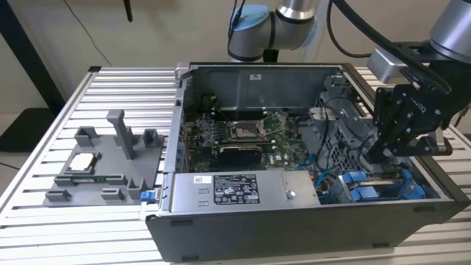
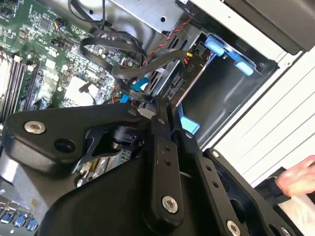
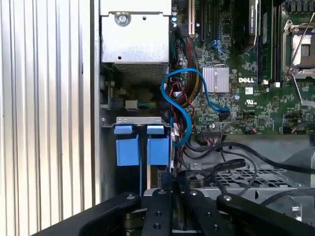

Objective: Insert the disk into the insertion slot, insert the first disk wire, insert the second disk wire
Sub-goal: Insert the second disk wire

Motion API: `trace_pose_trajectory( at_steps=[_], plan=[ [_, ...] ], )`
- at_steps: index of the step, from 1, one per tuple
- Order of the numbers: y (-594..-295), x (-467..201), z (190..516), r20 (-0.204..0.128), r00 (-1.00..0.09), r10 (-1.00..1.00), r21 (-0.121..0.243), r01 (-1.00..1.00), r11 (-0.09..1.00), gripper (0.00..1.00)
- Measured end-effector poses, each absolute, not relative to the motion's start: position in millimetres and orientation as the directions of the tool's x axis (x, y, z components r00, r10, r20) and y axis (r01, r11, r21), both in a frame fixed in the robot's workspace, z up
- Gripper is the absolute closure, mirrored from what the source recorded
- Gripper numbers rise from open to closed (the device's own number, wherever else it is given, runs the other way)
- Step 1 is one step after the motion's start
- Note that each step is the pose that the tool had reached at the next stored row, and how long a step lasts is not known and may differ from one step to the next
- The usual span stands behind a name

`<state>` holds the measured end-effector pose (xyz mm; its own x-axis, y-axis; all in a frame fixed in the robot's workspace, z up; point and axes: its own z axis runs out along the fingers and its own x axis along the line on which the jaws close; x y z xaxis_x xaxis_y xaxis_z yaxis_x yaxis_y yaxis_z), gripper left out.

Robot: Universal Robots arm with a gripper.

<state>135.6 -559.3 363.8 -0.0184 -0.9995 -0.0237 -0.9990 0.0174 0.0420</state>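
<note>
An open computer case is shown lying on a ribbed tabletop, with its motherboard exposed. The tool is lowered into the drive bay at the exterior view's right, its fingers drawn close together; whether anything is pinched between the tips cannot be told. The disk, marked by its blue carrier tabs, is seated in the bay just below the tool. A bundle of black cables and a blue cable are seen beside the bay. A grey power-supply box is mounted at the near wall. A grey fixture tray is placed on the tabletop at the exterior view's left.
</note>
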Motion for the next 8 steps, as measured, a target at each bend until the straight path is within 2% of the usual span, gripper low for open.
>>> trace_pose_trajectory(
  at_steps=[8],
  plan=[
    [-561.6,136.1,363.0,-0.024,-0.018,-1.0,0.042,-0.999,0.017,0.84]
  ],
)
